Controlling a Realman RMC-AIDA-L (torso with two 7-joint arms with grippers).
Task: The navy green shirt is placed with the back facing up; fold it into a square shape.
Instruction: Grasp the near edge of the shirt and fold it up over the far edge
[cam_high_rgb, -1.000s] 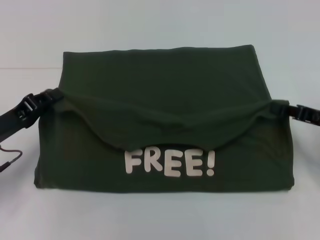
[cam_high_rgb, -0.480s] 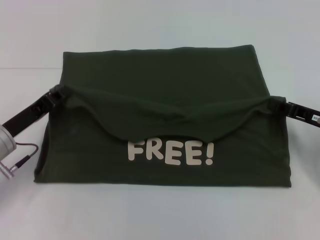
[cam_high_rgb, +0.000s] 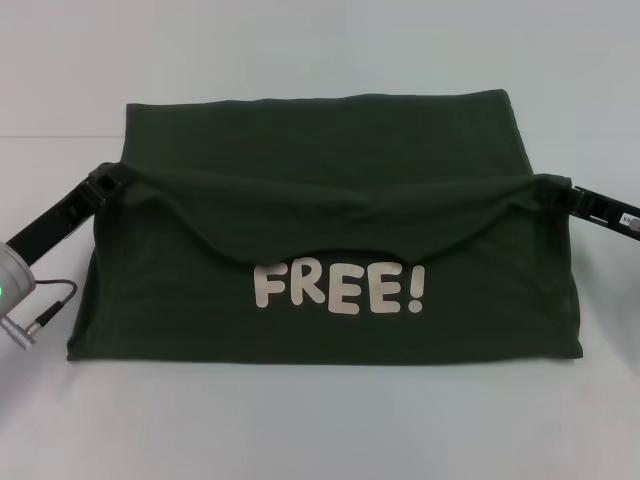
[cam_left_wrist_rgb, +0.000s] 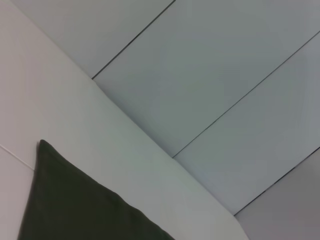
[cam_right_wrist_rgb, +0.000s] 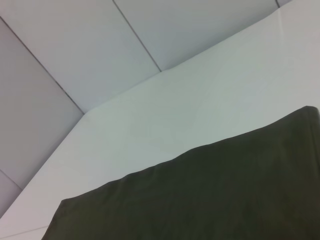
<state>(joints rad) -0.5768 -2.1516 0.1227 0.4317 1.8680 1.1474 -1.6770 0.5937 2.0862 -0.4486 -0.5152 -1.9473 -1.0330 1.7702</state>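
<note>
Head view: the navy green shirt (cam_high_rgb: 330, 230) lies spread across the middle of the white desk (cam_high_rgb: 320, 420), folded into a wide band. Its far edge runs straight across near the back of the desk, and its near edge lies flat toward the robot. A fold of cloth is lifted at both ends and sags in the middle, its lowest part hanging just above the pale letters "FREE!" (cam_high_rgb: 341, 290) printed on the layer beneath. The left gripper (cam_high_rgb: 105, 180) is at the shirt's left side, its black fingers closed on the raised corner of the fold; the arm behind it slants down toward the lower left, where a silver cuff and a thin cable (cam_high_rgb: 45, 305) show. The right gripper (cam_high_rgb: 562, 195) is at the shirt's right side, level with the left one, its fingers pinching the opposite raised corner of the same fold.

Left wrist view: a dark pointed corner of the shirt (cam_left_wrist_rgb: 75, 205) rises against the white desk (cam_left_wrist_rgb: 60, 110), with a pale panelled wall (cam_left_wrist_rgb: 215, 75) behind. The fingers themselves are out of sight here.

Right wrist view: a broad stretch of the shirt (cam_right_wrist_rgb: 210, 195) lies on the desk (cam_right_wrist_rgb: 200, 100), with the same panelled wall (cam_right_wrist_rgb: 100, 45) beyond. No fingers show here either.
</note>
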